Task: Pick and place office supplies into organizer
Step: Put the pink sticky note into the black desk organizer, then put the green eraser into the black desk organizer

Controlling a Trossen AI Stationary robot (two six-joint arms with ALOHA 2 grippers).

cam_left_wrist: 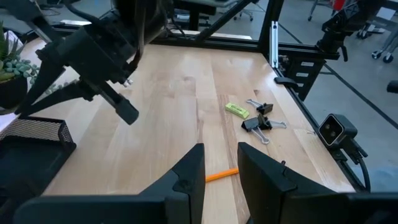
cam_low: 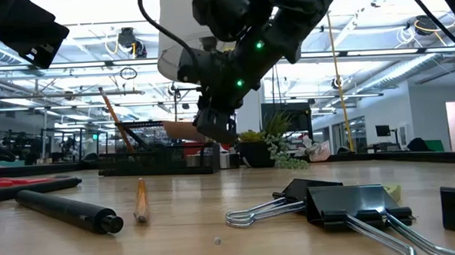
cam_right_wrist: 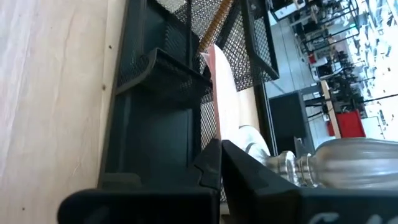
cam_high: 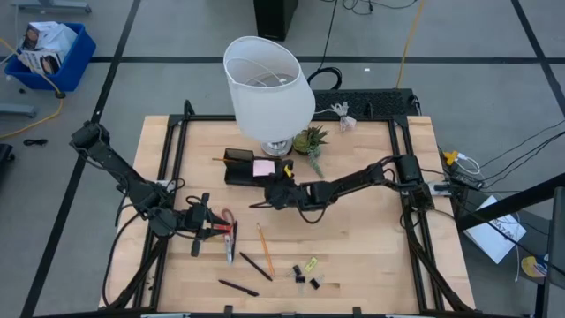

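The right gripper (cam_high: 281,190), fingers together on the pink sticky-note pad, hovers just beside the organizer (cam_high: 240,166); the lamp (cam_high: 269,88) and plant (cam_high: 311,140) crowd behind.

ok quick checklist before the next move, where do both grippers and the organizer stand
1. Right gripper beside the organizer: ok.
2. Right gripper empty: not ok, fingers closed on the pink sticky-note pad in the right wrist view.
3. Pink sticky-note pad in the organizer: not ok, still in the right gripper.
4. Left gripper near the red-handled scissors: ok; grip cannot tell.
5. Orange pencil, black pens and clips stowed: not ok, on the table.
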